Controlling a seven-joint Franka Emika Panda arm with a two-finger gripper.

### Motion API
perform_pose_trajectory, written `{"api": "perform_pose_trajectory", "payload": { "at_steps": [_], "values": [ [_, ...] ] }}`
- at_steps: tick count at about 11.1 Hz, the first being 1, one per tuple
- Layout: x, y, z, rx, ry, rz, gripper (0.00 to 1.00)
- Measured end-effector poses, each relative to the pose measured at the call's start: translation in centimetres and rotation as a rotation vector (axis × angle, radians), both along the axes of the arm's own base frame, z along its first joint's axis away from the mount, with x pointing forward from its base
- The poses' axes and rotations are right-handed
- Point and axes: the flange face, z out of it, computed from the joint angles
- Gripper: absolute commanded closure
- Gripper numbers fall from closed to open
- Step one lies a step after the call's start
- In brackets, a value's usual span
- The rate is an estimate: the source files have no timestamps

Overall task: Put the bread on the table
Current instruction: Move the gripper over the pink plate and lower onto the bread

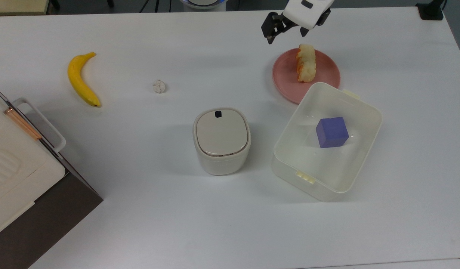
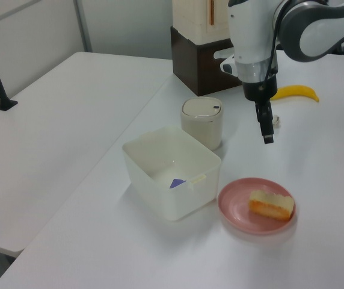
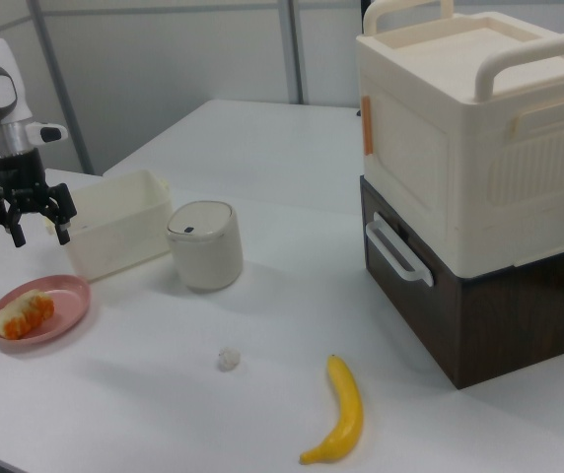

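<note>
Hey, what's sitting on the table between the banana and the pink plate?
In the top view, a small white ball lies between the banana and the pink plate; otherwise bare table.

my arm reaches in from the top edge of the top view, wrist pointing straight down. the gripper [image 1: 284, 34] [image 3: 35, 228] [image 2: 267, 129] hangs in the air with its two black fingers [image 3: 13, 230] spread wide apart, nothing between them.
</note>
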Motion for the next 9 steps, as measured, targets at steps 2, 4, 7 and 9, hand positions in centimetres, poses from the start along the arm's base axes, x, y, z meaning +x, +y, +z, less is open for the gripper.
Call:
{"api": "perform_pose_trajectory", "payload": {
  "at_steps": [2, 4, 7, 9],
  "values": [
    [-0.3, 1.6, -1.9, -0.008, -0.048, 0.049, 0.04],
    [-1.2, 3.7, -4.7, -0.009, -0.062, 0.099, 0.04],
    [-2.5, 7.0, -7.7, -0.040, -0.065, 0.135, 0.04],
    [-3.3, 8.5, -9.3, -0.049, -0.047, 0.148, 0.05]
  ]
}}
